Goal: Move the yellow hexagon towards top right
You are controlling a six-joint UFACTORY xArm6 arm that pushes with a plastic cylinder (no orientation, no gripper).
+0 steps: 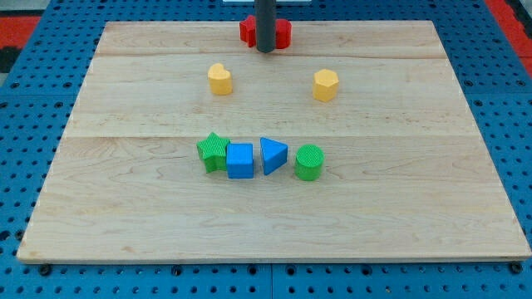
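Observation:
The yellow hexagon (pixel 326 85) lies on the wooden board (pixel 125 208) right of centre in the upper part. My tip (pixel 266 50) is at the view's top centre, up and to the left of the hexagon and well apart from it. The rod stands in front of two red blocks (pixel 283 33) whose shapes are partly hidden. A yellow heart-shaped block (pixel 220 79) lies left of the hexagon, below and left of my tip.
A row of blocks lies at mid-board: a green star (pixel 213 151), a blue cube (pixel 240 160), a blue triangle (pixel 273 154) and a green cylinder (pixel 308 162). A blue pegboard (pixel 33 100) surrounds the board.

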